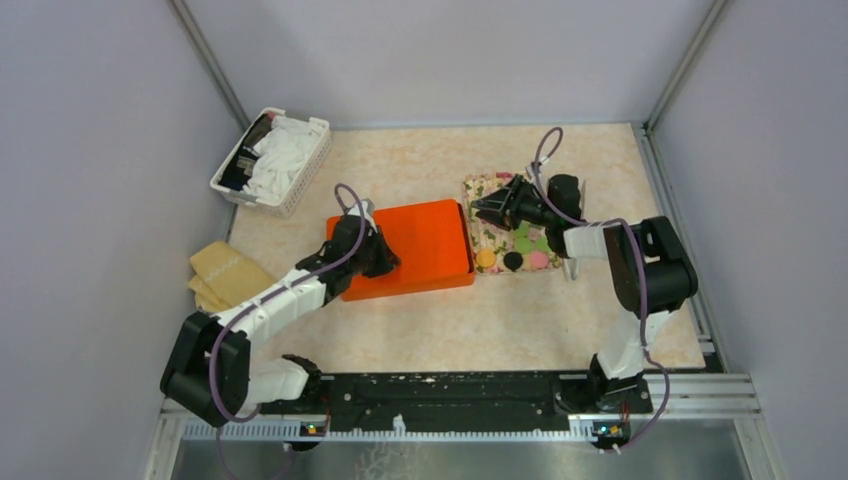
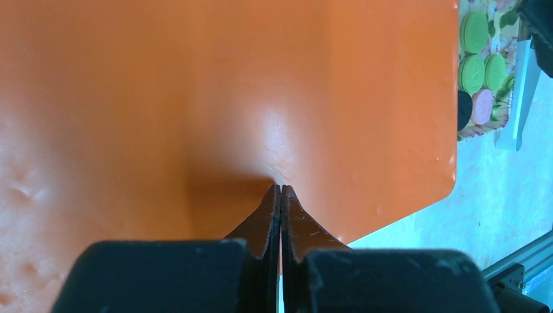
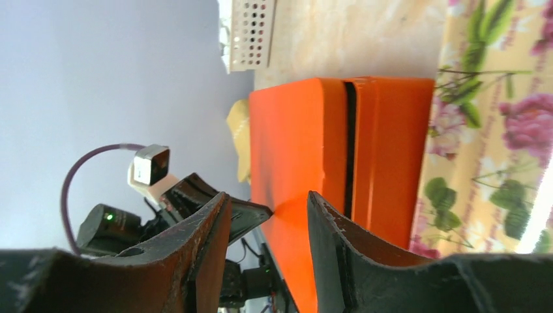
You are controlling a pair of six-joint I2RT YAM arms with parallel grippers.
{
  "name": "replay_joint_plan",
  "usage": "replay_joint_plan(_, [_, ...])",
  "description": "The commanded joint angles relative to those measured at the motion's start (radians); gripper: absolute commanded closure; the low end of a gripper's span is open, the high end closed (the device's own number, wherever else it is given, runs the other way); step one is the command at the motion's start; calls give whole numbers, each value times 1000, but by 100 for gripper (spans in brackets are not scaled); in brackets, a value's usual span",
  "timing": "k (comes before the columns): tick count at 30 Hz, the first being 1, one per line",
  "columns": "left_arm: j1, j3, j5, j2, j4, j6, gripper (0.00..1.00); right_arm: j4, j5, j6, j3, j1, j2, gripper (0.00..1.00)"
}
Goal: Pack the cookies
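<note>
Sitting on a floral tray point(image 1: 492, 238) right of centre, the cookies point(image 1: 523, 241) are small flat round discs, macaron-like. Top view count: one orange point(image 1: 486, 258), one black point(image 1: 513, 261), one pink point(image 1: 539, 260), three green; the right arm hides the rest. The left wrist view shows three green, one black, one pink.

One orange box point(image 1: 410, 245), lid on, sits mid-table, its right edge just beside the tray. One white basket point(image 1: 272, 160) is in the far-left corner, one tan item point(image 1: 225, 272) at the left edge.

Left gripper point(image 2: 281, 189) is clenched, tips pressed on the box lid near its middle, nothing between the fingers. Right gripper point(image 3: 267, 199) hangs over the tray's far-left part, jaws apart, holding nothing.

Bare table point(image 1: 450, 330) lies between box and arm bases, and also behind box and tray. The tray's right side is well away from the table's right edge.
</note>
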Motion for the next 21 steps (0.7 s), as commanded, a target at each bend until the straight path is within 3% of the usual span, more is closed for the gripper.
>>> replay_joint_plan(1, [-6, -1, 20, 15, 20, -2, 100, -170, 76, -135, 36, -11, -58, 54])
replay_joint_plan(8, [-8, 8, 19, 27, 16, -6, 100, -410, 175, -308, 75, -12, -105, 56])
replay_joint_plan(12, [-8, 84, -62, -34, -89, -32, 100, -606, 316, -465, 112, -11, -175, 61])
replay_joint_plan(16, [-6, 225, -309, -93, -299, -85, 100, -786, 427, -590, 173, -10, -218, 70])
replay_joint_plan(21, [-4, 366, -667, -141, -656, -273, 100, -904, 501, -679, 225, 9, -228, 95])
